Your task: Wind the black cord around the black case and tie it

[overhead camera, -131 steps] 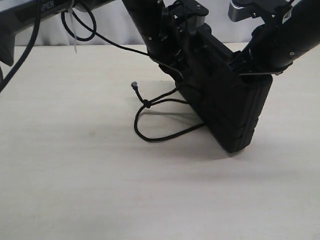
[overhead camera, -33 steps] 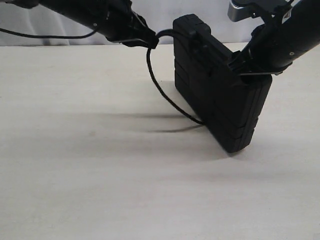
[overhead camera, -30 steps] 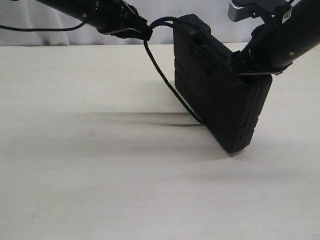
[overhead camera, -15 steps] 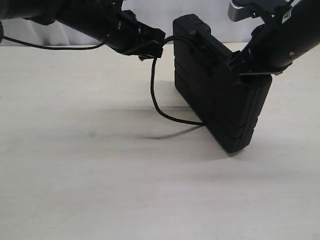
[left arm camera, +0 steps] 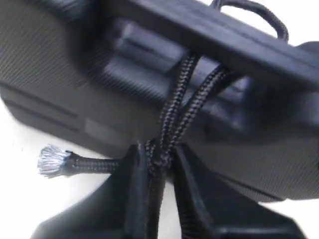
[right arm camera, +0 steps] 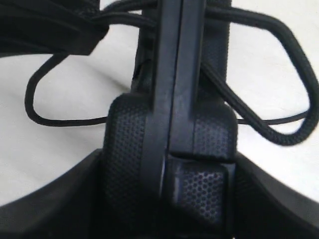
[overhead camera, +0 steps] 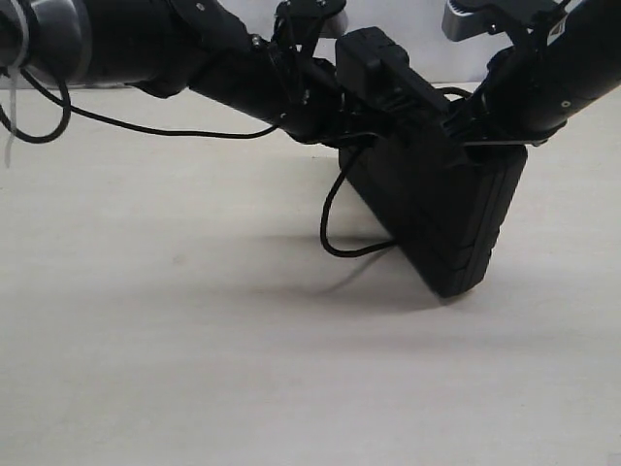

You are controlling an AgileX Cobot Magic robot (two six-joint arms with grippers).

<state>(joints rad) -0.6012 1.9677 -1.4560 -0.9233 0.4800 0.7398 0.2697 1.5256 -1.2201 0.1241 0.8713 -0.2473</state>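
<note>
The black case [overhead camera: 437,209] stands on one edge on the table, leaning. My right gripper [overhead camera: 466,131] is shut on its upper right corner; in the right wrist view the case's seam [right arm camera: 169,99] runs up between the fingers of the right gripper [right arm camera: 167,172]. My left gripper [overhead camera: 351,131] presses against the case's upper left side. It is shut on the black cord [left arm camera: 174,114], two strands of which run up from the left gripper [left arm camera: 158,153] under the case's handle. A frayed tip [left arm camera: 50,160] sticks out sideways. A slack loop of cord [overhead camera: 328,218] hangs to the table.
The pale tabletop [overhead camera: 194,320] spreads out in front and to the left of the case. A thin robot cable [overhead camera: 146,124] trails from the left arm above the table. More cord loops [right arm camera: 279,132] show beside the case in the right wrist view.
My left gripper has carried the cord rightwards, from just left of the case up against it. The hanging cord has become a short slack loop. Case and right gripper have stayed put.
</note>
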